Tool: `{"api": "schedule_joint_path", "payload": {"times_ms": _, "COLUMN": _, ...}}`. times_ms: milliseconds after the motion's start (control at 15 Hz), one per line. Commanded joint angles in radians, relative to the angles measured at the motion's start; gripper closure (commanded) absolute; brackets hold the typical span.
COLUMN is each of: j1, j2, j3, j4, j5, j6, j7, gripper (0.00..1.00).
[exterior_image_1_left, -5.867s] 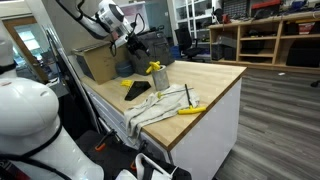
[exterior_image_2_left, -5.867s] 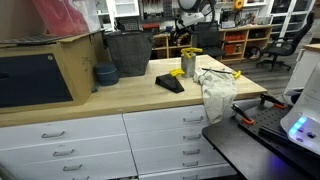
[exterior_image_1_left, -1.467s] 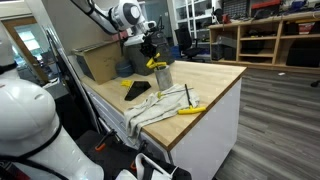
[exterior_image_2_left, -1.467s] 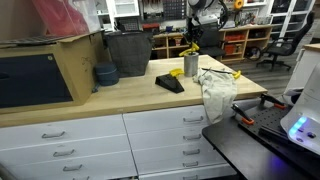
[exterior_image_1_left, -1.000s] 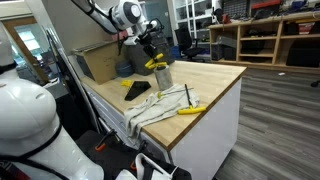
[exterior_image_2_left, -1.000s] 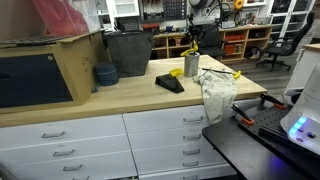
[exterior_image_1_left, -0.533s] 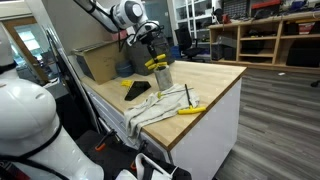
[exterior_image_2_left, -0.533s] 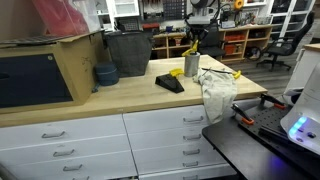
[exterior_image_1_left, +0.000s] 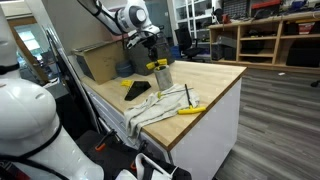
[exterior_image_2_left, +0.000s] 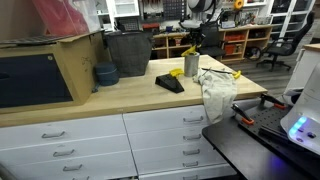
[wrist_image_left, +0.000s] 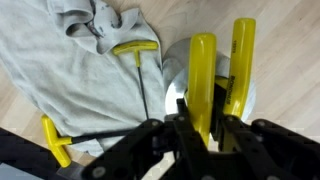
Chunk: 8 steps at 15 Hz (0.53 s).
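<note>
In the wrist view my gripper (wrist_image_left: 204, 122) is shut on a yellow tool handle (wrist_image_left: 203, 70) that hangs over a round metal cup (wrist_image_left: 177, 82). A second yellow handle (wrist_image_left: 243, 55) stands just beside it over the cup. In both exterior views the gripper (exterior_image_1_left: 152, 52) (exterior_image_2_left: 195, 40) hovers just above the cup (exterior_image_1_left: 163, 77) (exterior_image_2_left: 191, 66) on the wooden counter, the yellow tool (exterior_image_1_left: 156, 66) at the cup's mouth. A grey cloth (wrist_image_left: 70, 75) lies next to the cup with a yellow T-handle key (wrist_image_left: 136, 47) on it.
Another yellow T-handle (wrist_image_left: 55, 140) lies at the cloth's edge. The cloth (exterior_image_1_left: 155, 108) drapes over the counter's front, a yellow tool (exterior_image_1_left: 188, 109) on it. A black flat object (exterior_image_2_left: 170, 83) lies beside the cup; a blue bowl (exterior_image_2_left: 105, 74), dark bin (exterior_image_2_left: 128, 52) and cardboard box (exterior_image_1_left: 98, 62) stand behind.
The gripper has shifted sideways and down to the yellow tool and now stands directly over the cup. It has closed on the tool.
</note>
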Motion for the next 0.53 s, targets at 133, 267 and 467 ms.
{"api": "schedule_joint_path", "payload": {"times_ms": 133, "j1": 0.033, "j2": 0.050, "j3": -0.014, "j4": 0.094, "j5": 0.004, "j6": -0.010, "j7": 0.178, "gripper": 0.94}}
{"api": "schedule_joint_path", "payload": {"times_ms": 267, "j1": 0.041, "j2": 0.051, "j3": -0.017, "j4": 0.103, "j5": -0.012, "j6": -0.001, "j7": 0.216, "gripper": 0.94}}
{"api": "schedule_joint_path", "payload": {"times_ms": 467, "j1": 0.044, "j2": 0.052, "j3": -0.022, "j4": 0.105, "j5": -0.037, "j6": -0.002, "j7": 0.243, "gripper": 0.94}}
